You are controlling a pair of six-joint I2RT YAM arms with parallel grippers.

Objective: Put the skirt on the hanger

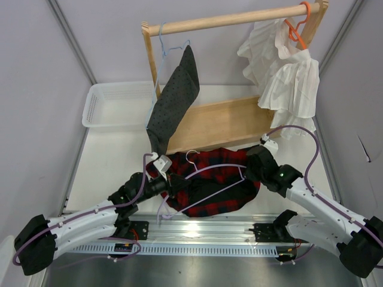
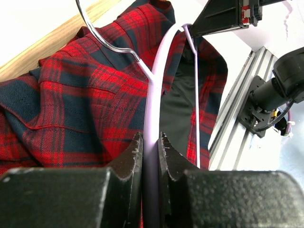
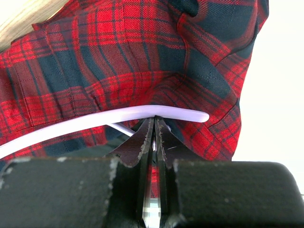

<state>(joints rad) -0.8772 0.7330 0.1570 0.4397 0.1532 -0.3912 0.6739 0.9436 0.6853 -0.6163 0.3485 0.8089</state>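
Two grips: left fingers clamp the hanger; right fingers shut (catch hidden) beside skirt.

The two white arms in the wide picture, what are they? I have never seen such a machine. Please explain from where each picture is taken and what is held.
They are two robot arms fixed to the near edge of a table, each ending in a two-finger gripper. The wide picture comes from a camera above and behind them; the other two come from cameras on the wrists. A red plaid skirt lies on the table, with a lilac hanger over it. The left gripper is closed on the hanger's arm. The right gripper is closed at the hanger's other end; whether it pinches plastic or cloth is unclear. Behind stands a wooden rack.
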